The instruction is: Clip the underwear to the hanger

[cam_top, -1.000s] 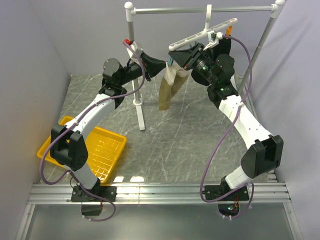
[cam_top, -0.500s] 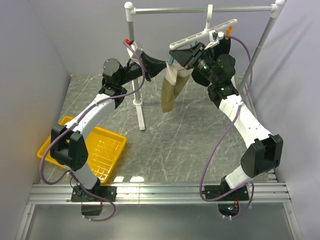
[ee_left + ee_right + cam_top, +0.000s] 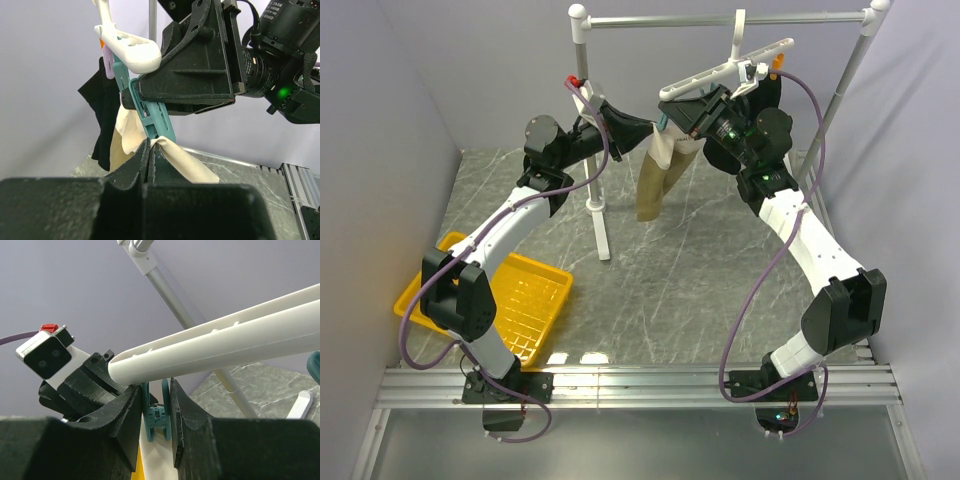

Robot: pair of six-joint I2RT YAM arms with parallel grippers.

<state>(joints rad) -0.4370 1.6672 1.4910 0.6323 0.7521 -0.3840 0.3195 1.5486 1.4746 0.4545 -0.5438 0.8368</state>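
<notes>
The tan underwear (image 3: 655, 185) hangs below the low end of the white hanger (image 3: 725, 68). My left gripper (image 3: 648, 135) is shut on its top edge; in the left wrist view the gripper (image 3: 150, 146) pinches the underwear (image 3: 187, 162) right under the teal clip (image 3: 150, 112). My right gripper (image 3: 672, 112) is shut on that teal clip; in the right wrist view the gripper (image 3: 156, 390) squeezes the teal clip's (image 3: 157, 412) handles just beneath the hanger bar (image 3: 225, 347). Cream fabric of the underwear (image 3: 157, 457) shows below the clip.
The silver rail (image 3: 720, 18) with white joints carries the hanger's hook. A rail post (image 3: 598, 215) stands close behind my left arm. A black garment (image 3: 105, 115) hangs on the hanger behind the clip. A yellow basket (image 3: 525, 300) lies at the left front.
The right gripper has stayed on the clip. The hanging underwear has swayed a little right and back. The left gripper has kept its hold.
</notes>
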